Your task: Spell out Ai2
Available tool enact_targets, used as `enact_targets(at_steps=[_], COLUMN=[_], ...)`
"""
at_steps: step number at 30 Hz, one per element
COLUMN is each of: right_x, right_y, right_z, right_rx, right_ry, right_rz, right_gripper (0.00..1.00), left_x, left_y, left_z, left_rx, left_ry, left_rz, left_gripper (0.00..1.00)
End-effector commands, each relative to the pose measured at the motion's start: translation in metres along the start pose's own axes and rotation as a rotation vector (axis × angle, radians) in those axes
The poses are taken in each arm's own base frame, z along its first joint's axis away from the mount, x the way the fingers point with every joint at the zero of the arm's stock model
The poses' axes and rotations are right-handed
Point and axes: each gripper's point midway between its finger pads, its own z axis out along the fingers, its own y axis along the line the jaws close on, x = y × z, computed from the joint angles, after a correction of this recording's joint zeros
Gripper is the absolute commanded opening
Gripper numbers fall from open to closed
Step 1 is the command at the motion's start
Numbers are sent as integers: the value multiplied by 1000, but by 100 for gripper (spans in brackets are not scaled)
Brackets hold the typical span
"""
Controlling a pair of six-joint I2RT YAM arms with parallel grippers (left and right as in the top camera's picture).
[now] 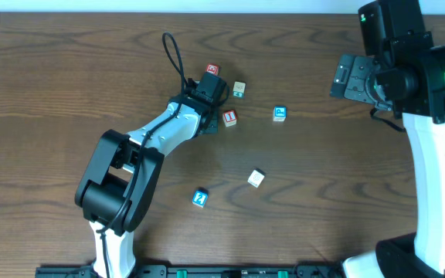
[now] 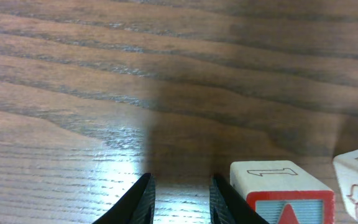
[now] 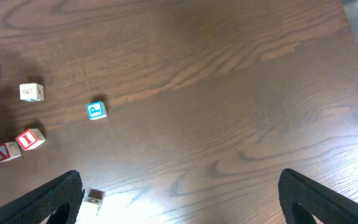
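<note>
Left gripper (image 2: 182,190) barely parted, empty, the A cube (image 2: 283,190) just right of its fingers (image 2: 143,198). Lift straight, don't nudge it. Right gripper (image 3: 182,186) gapes wide, empty.

**Fig. 1. Bystander items on my table**

On the dark wooden table (image 1: 68,62) I see four of the cubes that are not in play. A red-topped cube (image 1: 212,69) lies farthest back, with a pale cube (image 1: 239,89) near it to the right. A blue cube with a white mark (image 1: 280,113) stands further right. A second pale cube (image 1: 256,178) lies well apart, nearer me.
</note>
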Motion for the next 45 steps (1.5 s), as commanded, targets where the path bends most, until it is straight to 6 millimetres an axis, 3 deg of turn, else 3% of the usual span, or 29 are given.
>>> enact_targets(at_steps=[1, 45], right_x=[0, 0], right_y=[-5, -5], right_z=[0, 0], right_rx=[12, 12], right_ry=[-2, -2], right_rz=[-2, -2], right_gripper=[99, 99], left_x=[4, -19], left_y=[1, -13], left_z=[7, 6], left_rx=[0, 66], left_ry=[14, -73], left_rz=[-20, -82], left_gripper=[31, 43])
